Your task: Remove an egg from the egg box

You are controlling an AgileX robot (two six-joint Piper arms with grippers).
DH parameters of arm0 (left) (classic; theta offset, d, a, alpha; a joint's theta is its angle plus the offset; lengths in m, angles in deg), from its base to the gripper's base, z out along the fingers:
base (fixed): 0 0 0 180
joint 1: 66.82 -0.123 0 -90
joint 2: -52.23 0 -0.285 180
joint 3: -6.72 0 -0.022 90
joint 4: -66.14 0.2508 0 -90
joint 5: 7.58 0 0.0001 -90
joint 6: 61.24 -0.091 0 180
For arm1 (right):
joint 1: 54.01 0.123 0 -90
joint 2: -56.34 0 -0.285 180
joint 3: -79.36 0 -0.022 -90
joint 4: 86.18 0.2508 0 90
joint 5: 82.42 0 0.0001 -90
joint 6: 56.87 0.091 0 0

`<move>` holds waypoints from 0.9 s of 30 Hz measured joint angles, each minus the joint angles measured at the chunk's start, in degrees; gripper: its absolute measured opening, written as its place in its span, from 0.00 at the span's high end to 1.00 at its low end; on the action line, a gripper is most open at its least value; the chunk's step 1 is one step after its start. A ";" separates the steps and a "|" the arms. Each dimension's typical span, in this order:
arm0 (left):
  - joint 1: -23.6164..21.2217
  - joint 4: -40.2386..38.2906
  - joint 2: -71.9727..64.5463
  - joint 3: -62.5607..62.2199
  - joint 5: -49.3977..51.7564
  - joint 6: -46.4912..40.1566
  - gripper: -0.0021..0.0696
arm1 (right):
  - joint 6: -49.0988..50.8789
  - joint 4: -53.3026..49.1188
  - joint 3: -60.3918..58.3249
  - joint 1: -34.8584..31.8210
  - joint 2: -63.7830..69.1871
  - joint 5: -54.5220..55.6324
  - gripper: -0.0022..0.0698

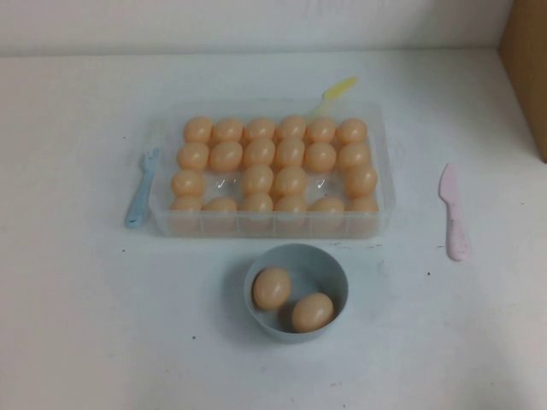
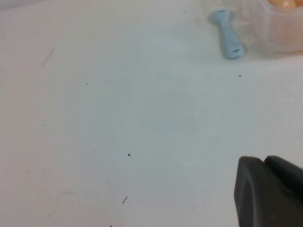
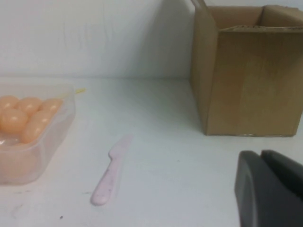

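The clear plastic egg box [image 1: 273, 225] sits at the table's middle, filled with peach-orange eggs [image 1: 258, 154]; two cells in its third row stand empty. A round blue-grey bowl [image 1: 327, 261] in front of it holds two eggs [image 1: 272, 288]. Neither gripper shows in the high view. My left gripper [image 2: 262, 161] is shut and empty, low over bare table to the box's left; a corner of the box [image 2: 279, 33] shows there. My right gripper [image 3: 260, 155] is shut and empty, to the right of the box [image 3: 42, 142].
A blue fork [image 1: 141, 190] lies along the box's left side, its handle in the left wrist view [image 2: 227, 33]. A pink knife [image 1: 453, 212] lies to the right, also in the right wrist view [image 3: 111, 172]. A yellow utensil [image 1: 336, 91] lies behind. A cardboard box [image 3: 251, 75] stands far right.
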 joint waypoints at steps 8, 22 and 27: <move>0.00 0.00 0.00 0.00 0.00 0.00 0.98 | 0.00 0.32 -1.71 -0.63 -0.08 4.89 0.99; 0.00 0.00 0.00 0.00 0.00 0.00 0.98 | -2.73 4.31 -1.71 -0.63 -5.10 -11.51 0.99; 0.00 0.00 0.00 0.00 0.00 0.00 0.98 | -2.73 4.53 -1.71 -0.72 -5.20 -16.77 0.99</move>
